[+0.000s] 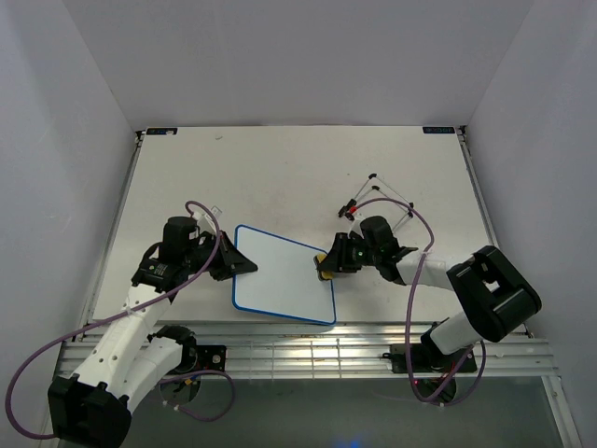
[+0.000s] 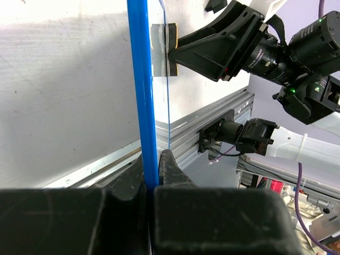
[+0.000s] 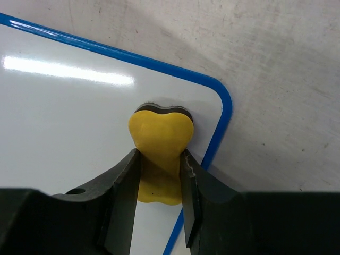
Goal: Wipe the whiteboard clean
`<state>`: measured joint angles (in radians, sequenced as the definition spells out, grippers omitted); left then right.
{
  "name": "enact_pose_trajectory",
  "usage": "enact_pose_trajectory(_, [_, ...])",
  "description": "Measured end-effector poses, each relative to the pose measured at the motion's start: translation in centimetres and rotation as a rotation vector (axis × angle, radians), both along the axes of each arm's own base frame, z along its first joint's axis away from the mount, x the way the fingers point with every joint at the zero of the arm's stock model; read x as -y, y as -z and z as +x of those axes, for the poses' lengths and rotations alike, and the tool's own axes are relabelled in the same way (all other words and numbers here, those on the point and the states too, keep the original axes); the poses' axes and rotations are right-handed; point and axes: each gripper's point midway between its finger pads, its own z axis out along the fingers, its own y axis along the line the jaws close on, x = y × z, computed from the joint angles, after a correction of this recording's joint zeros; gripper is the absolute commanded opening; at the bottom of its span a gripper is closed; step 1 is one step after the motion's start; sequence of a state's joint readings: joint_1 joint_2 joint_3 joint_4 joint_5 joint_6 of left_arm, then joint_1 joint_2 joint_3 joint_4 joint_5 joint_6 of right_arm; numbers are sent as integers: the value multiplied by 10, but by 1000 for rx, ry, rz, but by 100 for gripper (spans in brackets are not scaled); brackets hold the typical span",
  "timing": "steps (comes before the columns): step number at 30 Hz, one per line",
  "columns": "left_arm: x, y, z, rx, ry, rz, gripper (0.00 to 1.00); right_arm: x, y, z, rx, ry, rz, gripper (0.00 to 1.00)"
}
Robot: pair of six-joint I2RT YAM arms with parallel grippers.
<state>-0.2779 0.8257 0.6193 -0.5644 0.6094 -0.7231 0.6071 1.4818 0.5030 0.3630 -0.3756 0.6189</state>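
The whiteboard [image 1: 280, 276] is tilted near the table's front edge, its left edge held up off the table, white with a thin blue rim. My left gripper [image 1: 244, 264] is shut on its left edge; the left wrist view shows the blue rim [image 2: 142, 95] pinched between the jaws. My right gripper [image 1: 328, 262] is shut on the yellow peanut-shaped eraser [image 3: 159, 146] and presses it on the board's right side near a rounded corner [image 3: 220, 106]. The eraser also shows in the top view [image 1: 321, 265] and edge-on in the left wrist view [image 2: 169, 50]. The board surface [image 3: 64, 122] looks clean.
A thin wire-frame stand [image 1: 381, 202] sits behind the right gripper. The metal rail [image 1: 317, 350] runs along the table's front edge just below the board. White walls enclose the table on three sides.
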Motion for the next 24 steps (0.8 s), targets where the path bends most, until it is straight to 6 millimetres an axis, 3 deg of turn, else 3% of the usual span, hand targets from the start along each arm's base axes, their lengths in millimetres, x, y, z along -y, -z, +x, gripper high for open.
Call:
enact_pose_trajectory(8, [-1,-1,2,1,-6,-7,0,-16,-10,3,-1,-34,-56,11])
enact_pose_trajectory(10, [-1,-1,2,-1,-5,-8,0,-34,-26,3,30,-60,-57,11])
enact_pose_trajectory(16, [0,1,3,-3,9,-10,0,-136,-110,-22,180,-292,47,11])
enact_pose_trajectory(18, [1,1,2,1,20,-13,0,-161,-132,-29,223,-353,73,11])
enact_pose_trajectory(24, [-2,5,0,-18,12,-11,0,-186,-143,-24,269,-448,-2,11])
